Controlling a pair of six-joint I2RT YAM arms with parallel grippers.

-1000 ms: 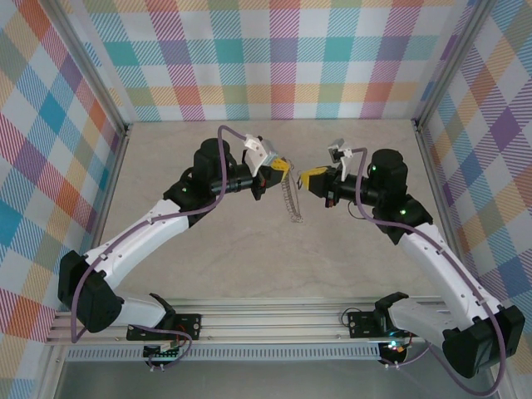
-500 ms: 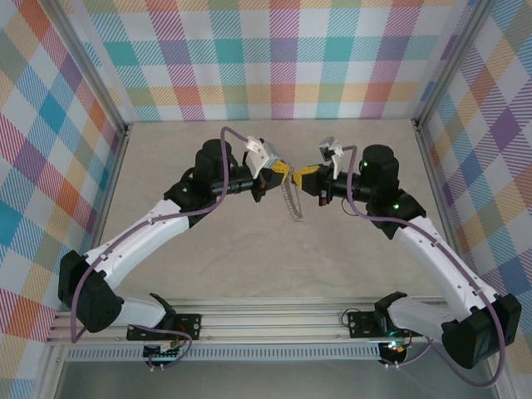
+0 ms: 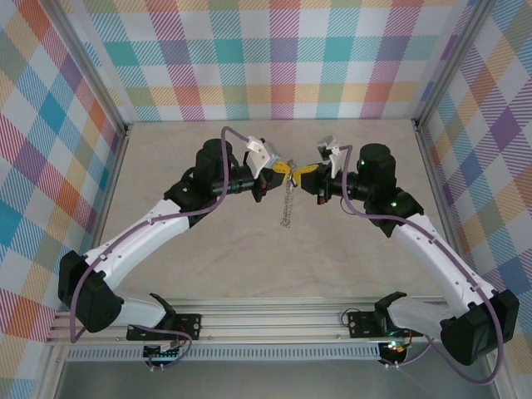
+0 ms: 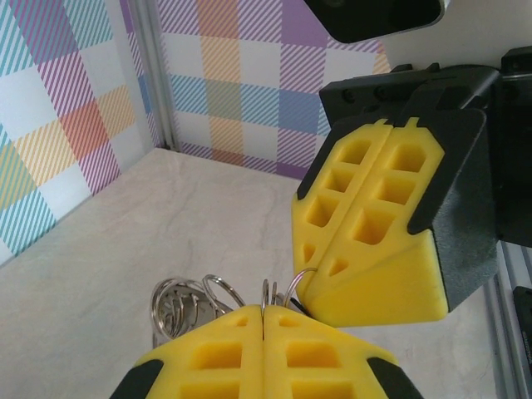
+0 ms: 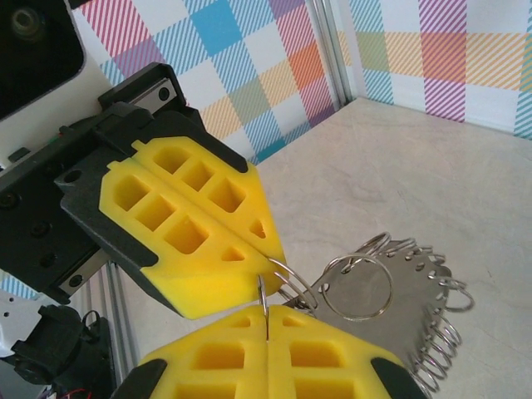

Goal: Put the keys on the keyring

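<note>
The two yellow hands meet tip to tip above the desk (image 3: 208, 241). The left hand (image 3: 283, 171) is pressed together and pinches the top of the keyring (image 3: 287, 204), which hangs straight down under the hands, off the desk. The right hand (image 3: 304, 172) is pressed together too. A thin silver loop (image 5: 263, 291) sits right at its tips, but I cannot tell if it is pinched. The key is too small to pick out.
</note>
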